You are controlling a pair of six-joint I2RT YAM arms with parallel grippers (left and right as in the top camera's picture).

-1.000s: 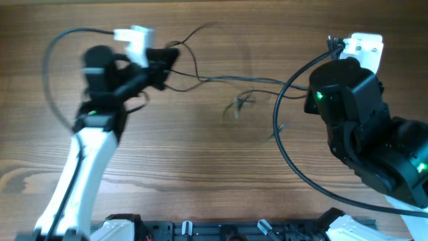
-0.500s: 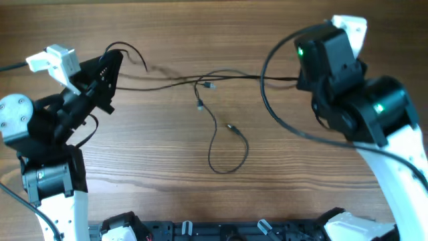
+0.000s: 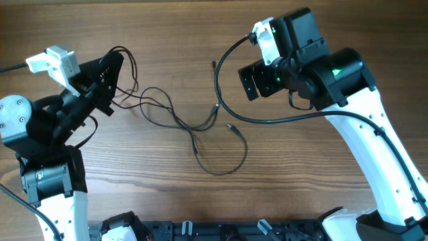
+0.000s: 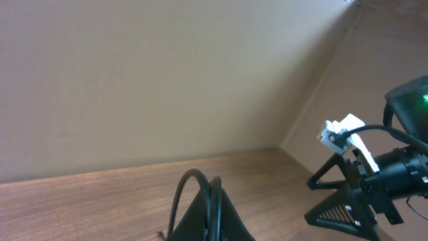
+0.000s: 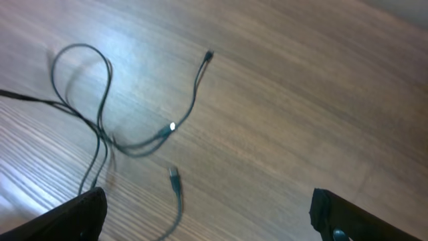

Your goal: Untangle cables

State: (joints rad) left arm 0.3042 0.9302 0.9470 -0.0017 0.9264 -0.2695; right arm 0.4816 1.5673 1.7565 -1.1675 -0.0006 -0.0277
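The thin dark cables [image 3: 175,120] lie in loose loops across the middle of the table, with small plug ends [image 3: 215,107] near the centre. At their left end they rise to my left gripper [image 3: 114,65], which is shut on a cable. In the left wrist view a cable loop [image 4: 179,197] arches over the shut fingers [image 4: 231,221]. My right gripper [image 3: 251,79] hangs open to the right of the plug ends, holding nothing. In the right wrist view its wide-apart fingers [image 5: 83,214] frame bare wood, with the cables [image 5: 100,120] and a plug [image 5: 174,174] ahead of them.
A thick black arm cable [image 3: 224,100] curves down from the right arm close to the thin cables' right ends. The right arm [image 4: 374,187] shows in the left wrist view. A black rail [image 3: 221,231] runs along the table's front edge.
My right gripper has opened and let go of the cables, moving left. The cables, stretched taut between both grippers before, have dropped into slack loops. The left arm has moved up and to the left.
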